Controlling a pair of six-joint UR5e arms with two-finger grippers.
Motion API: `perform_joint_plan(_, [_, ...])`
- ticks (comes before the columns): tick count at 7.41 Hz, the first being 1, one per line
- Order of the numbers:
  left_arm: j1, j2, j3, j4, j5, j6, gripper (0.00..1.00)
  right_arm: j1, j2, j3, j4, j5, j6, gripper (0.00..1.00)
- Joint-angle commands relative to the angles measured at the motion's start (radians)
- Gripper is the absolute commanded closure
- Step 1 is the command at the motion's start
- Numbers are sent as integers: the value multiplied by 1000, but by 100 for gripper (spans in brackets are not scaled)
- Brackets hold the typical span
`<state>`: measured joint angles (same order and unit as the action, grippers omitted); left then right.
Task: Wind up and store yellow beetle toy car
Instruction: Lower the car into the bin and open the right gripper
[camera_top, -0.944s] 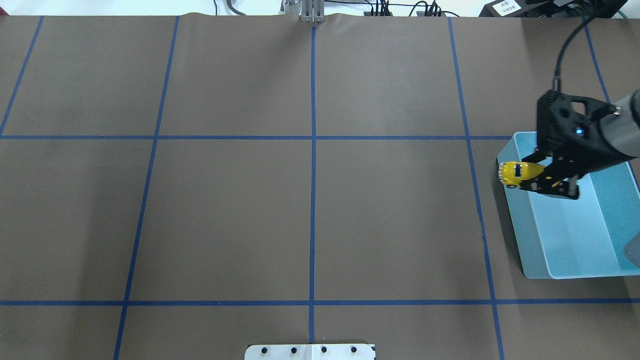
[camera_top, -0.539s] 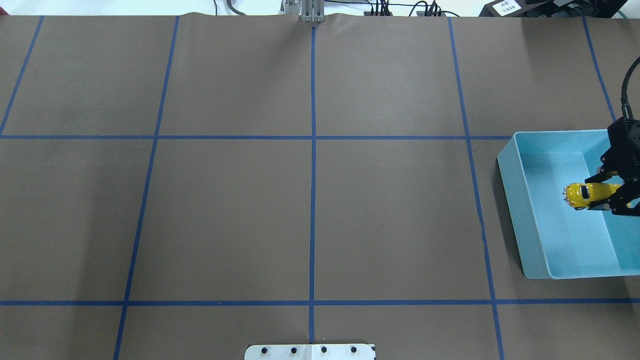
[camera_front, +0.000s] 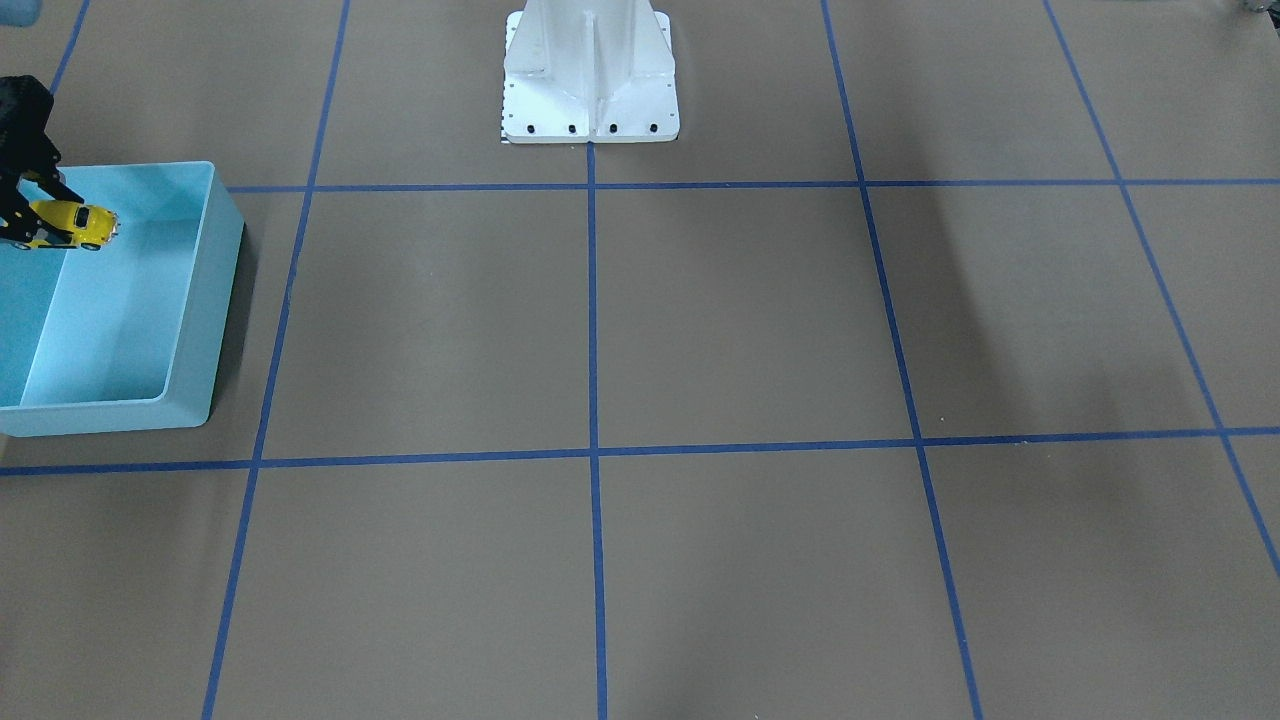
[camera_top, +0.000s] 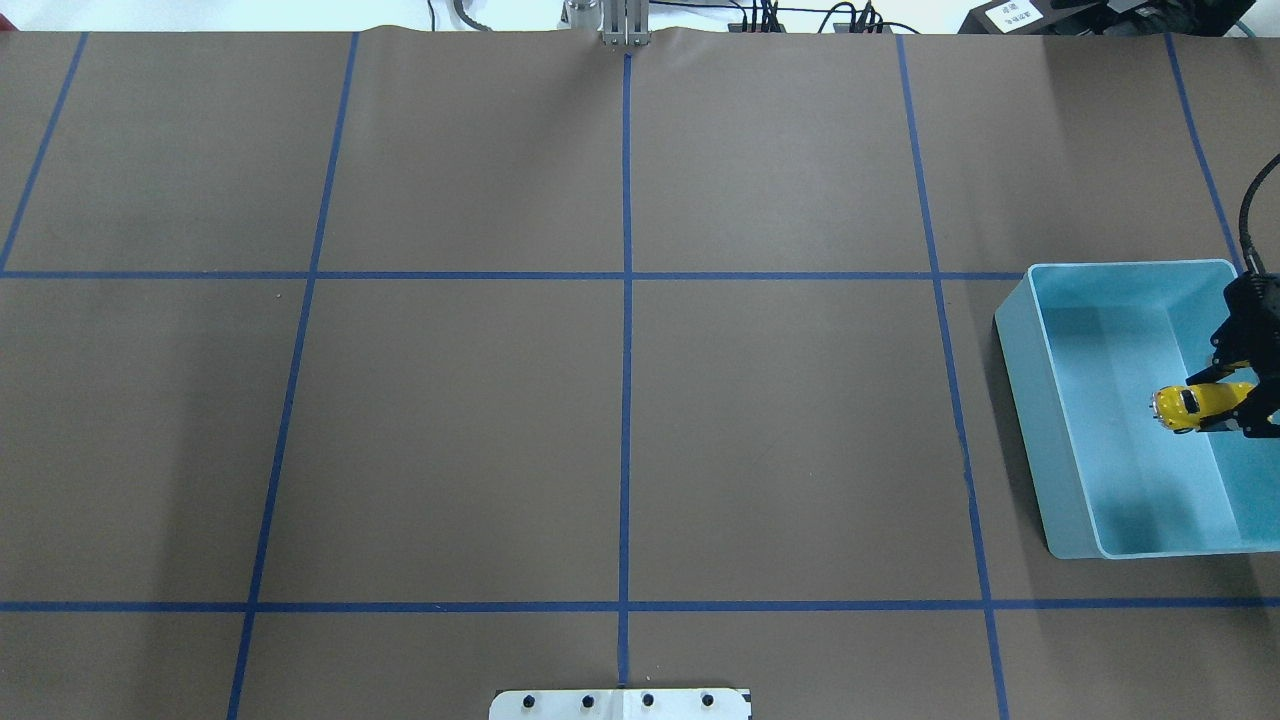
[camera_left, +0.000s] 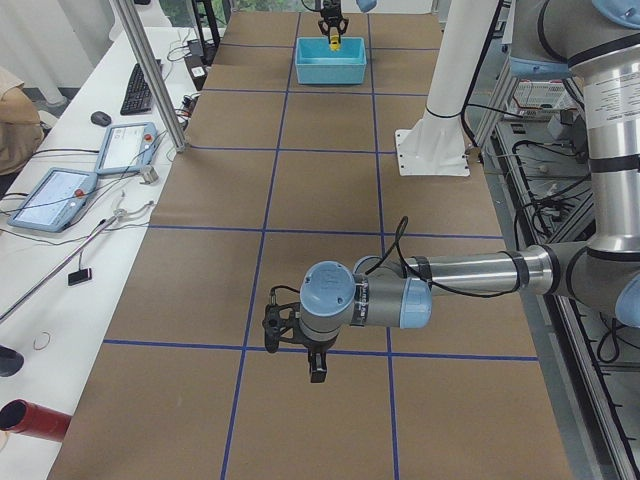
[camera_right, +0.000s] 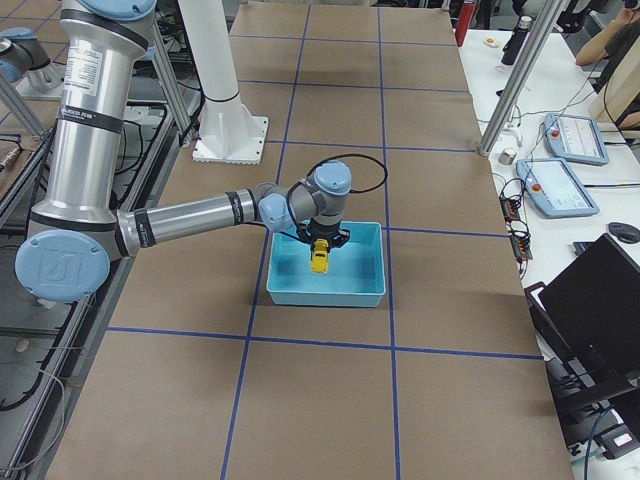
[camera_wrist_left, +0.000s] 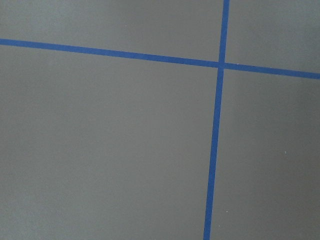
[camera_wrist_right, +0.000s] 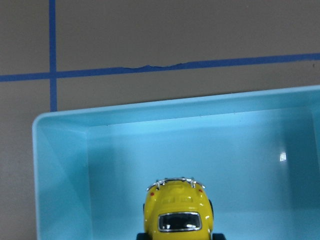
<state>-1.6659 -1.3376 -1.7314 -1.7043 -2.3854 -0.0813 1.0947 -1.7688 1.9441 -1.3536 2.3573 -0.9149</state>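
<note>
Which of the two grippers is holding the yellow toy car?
The right gripper, shut on the yellow beetle toy car over the light blue bin. The left gripper is far away.

Glossy yellow beetle toy car (camera_top: 1195, 403) w/ dark windows, held in blue bin (camera_top: 1040, 420).

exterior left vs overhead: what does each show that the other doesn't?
Only exterior left: the left arm, with the left gripper hanging over the table, plus a side desk with a keyboard.
Only overhead: close detail at the bin, where the right gripper has its jaws closed on the sides of the car, within the bin's outline.
Both: bin, car, right gripper and the blue tape grid, all but the grid far and tiny in exterior left.
</note>
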Motion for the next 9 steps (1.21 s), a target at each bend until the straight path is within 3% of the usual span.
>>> perform_joint_plan(1, [0, 0, 0, 0, 0, 0, 0, -1, 15, -74, 30, 2, -2, 100])
perform_joint_plan(4, [0, 0, 0, 0, 0, 0, 0, -4, 90, -145, 30, 5, 10, 100])
perform_joint_plan(9, [0, 0, 0, 0, 0, 0, 0, -73, 103, -143, 30, 13, 44, 100])
